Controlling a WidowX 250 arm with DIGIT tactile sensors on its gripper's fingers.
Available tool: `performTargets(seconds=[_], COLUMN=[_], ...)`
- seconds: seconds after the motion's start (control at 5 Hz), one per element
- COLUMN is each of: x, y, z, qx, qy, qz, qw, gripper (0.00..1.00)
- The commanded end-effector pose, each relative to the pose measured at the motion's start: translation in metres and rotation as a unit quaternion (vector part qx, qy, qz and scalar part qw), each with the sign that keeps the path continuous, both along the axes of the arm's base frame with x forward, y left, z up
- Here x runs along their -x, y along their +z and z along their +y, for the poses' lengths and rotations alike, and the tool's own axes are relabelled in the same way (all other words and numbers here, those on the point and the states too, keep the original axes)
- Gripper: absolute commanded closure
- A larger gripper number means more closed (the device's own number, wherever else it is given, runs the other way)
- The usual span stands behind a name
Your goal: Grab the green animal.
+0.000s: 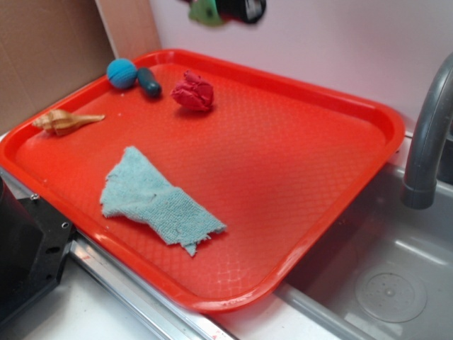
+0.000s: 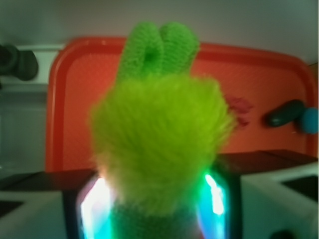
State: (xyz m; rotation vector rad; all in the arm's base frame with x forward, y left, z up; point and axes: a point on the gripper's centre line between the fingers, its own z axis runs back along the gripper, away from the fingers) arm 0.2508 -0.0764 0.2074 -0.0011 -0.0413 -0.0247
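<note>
green animal fills the wrist view, fuzzy yellow-green back toward the lens, two knitted limbs sticking up at 12 o'clock; it sits pinched between the gripper fingers, whose lit pads glow at 5 and 7 o'clock of the plush. gripper clenched on the toy. exterior view: only a green scrap beside dark hardware at the top edge, 12 o'clock, high above the red tray, probably the same toy in the raised gripper, though cropped and blurred. step in hand, as i judge it: grasp made and toy lifted, so the grab looks essentially done; next move calls only for holding the squeeze steady, since soft fuzz could slip. around: teal rag lying crumpled on the tray at about 7 o'clock; crumpled red lump toward 11 o'clock; blue ball touching a dark teal object at the far left corner; tan seashell near the left rim at 9 o'clock. grey faucet stands at 3 o'clock over the sink. nothing appears to stand in the way of the toy.
</note>
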Motion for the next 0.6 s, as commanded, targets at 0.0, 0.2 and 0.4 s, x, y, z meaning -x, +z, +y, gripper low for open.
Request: performTargets(seconds=[0.0, 0.2, 0.4], x=[-0.006, -0.004, -0.016], y=[0.043, 0.050, 0.047], z=[0.039, 0.049, 0.045], qx=[0.066, 0.035, 0.007], qy=[0.042, 0.065, 0.060], qz=[0.022, 0.015, 0.023], qw=[0.997, 0.997, 0.998], gripper=[1.00, 1.00, 1.00])
